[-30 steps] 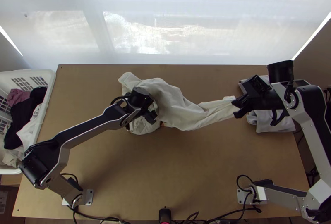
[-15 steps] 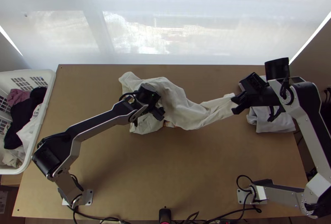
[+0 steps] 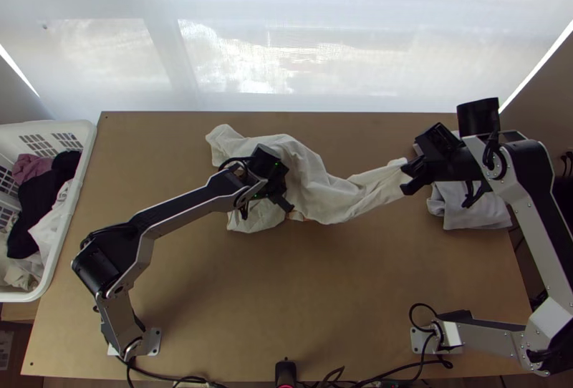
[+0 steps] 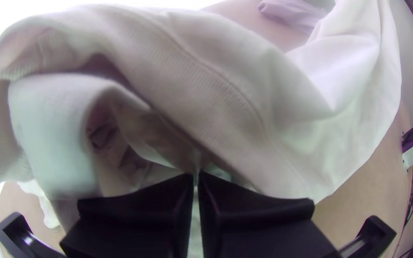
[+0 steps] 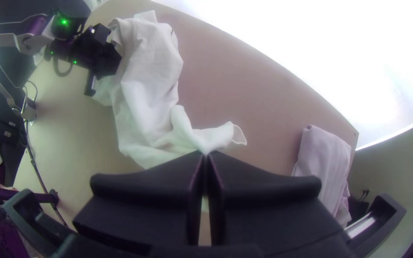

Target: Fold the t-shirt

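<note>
- Shifted since the previous top-view frame: the left arm, whose gripper point(image 3: 279, 200) slides a little farther toward the middle of the table point(image 3: 322, 302) over the bunched cloth, its elbow swinging the same way. The right arm holds nearly steady.
- An off-white t-shirt point(image 3: 319, 187) lies rumpled across the far half of the table, bunched beneath the left arm and drawn out toward the right into a narrower, creased length.
- At the bunched end, the left gripper point(image 4: 195, 176) has its fingers pressed together at the tips on a bit of the t-shirt, as its wrist view shows; loose folds arch around them, with an opening into the garment beside the tips.
- Across the table, the right gripper point(image 3: 407, 177) pinches the narrow end of the t-shirt, its fingers closed on the fabric, with a small loose flap beside the tips in its wrist view.
- Near the right edge of the table, a pale grey folded cloth point(image 3: 473, 212) lies partly beneath the right arm, apart from the t-shirt.
- Beside the table's left edge, a white basket point(image 3: 87, 134) holds a heap of clothes, among them a dark garment point(image 3: 36, 209) and a purple one point(image 3: 30, 166).
- Daylight glows through a pale screen point(image 3: 286, 59) beyond the table's far edge.
</note>
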